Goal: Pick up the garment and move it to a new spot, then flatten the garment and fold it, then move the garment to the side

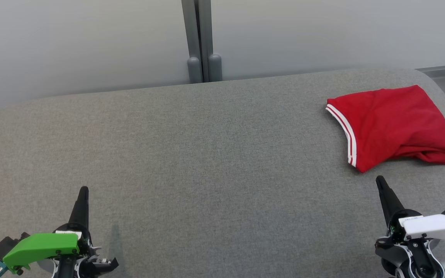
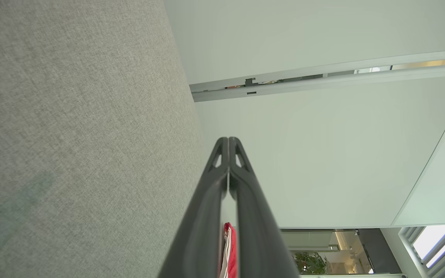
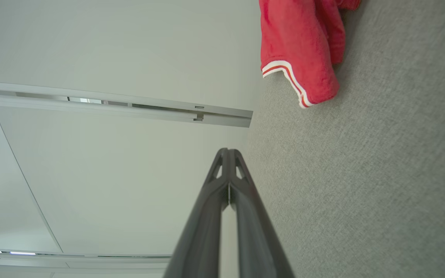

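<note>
Left gripper (image 1: 84, 191): I see its two dark fingers pressed together to the tips, with nothing between them.
Left arm pose: low at my near left. The wrist under its green cover (image 1: 41, 247) is rolled on its side, and the fingers point forward over the grey cloth surface (image 1: 207, 154), leaning a touch to the right.
Right gripper (image 1: 380, 180): closed tight as well, fingers meeting along their length, gripping nothing.
Right arm pose: low at my near right. The wrist under its white cover (image 1: 435, 227) is also rolled sideways, and the fingers point forward, angled slightly left.
Garment (image 1: 392, 123): red with white-striped trim, lying folded over in a loose bundle on the cloth. It sits just ahead of the right gripper's tips. Its nearest striped corner is close to them but not touching.
Garment from the left gripper: well apart, far off to that gripper's right.
Beyond both grippers: pale wall panels and a grey post (image 1: 201, 38) behind the surface's far edge.
</note>
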Motion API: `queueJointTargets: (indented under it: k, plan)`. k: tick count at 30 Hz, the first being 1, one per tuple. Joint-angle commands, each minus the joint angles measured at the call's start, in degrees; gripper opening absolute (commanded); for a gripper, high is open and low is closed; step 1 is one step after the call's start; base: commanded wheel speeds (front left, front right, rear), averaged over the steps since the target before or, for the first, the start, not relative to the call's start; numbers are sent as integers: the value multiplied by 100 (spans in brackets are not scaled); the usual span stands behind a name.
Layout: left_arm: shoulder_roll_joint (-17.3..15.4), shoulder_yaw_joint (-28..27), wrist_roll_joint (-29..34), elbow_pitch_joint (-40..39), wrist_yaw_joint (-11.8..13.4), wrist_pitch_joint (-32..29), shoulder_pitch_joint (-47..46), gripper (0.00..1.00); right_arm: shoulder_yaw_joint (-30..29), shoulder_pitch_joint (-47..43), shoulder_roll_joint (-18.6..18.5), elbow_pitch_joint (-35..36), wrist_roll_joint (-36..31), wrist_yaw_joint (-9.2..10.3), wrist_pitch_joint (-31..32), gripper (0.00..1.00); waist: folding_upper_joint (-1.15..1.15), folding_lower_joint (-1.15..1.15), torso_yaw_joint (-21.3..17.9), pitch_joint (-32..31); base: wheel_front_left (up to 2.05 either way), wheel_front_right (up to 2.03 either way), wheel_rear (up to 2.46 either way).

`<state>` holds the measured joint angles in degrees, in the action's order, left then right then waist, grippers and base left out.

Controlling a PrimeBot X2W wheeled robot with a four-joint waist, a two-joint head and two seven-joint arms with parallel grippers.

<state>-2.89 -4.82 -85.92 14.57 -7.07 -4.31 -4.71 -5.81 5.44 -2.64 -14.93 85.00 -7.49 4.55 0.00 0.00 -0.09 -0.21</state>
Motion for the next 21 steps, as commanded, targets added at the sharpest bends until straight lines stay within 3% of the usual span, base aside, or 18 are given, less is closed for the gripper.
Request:
queueJointTargets:
  k: [1, 21]
  plan:
    - [-40, -35, -113, -41, -37, -37, -109, 0, -27, 89, -34, 52, 117, -1, 44, 0, 0, 0, 1, 3, 0, 0, 0]
    - [-37, -168, -673, -57, -59, -211, -183, 0, -85, 102, -39, 108, 750, 0, 218, 0, 0, 0, 9, 39, 0, 0, 0]
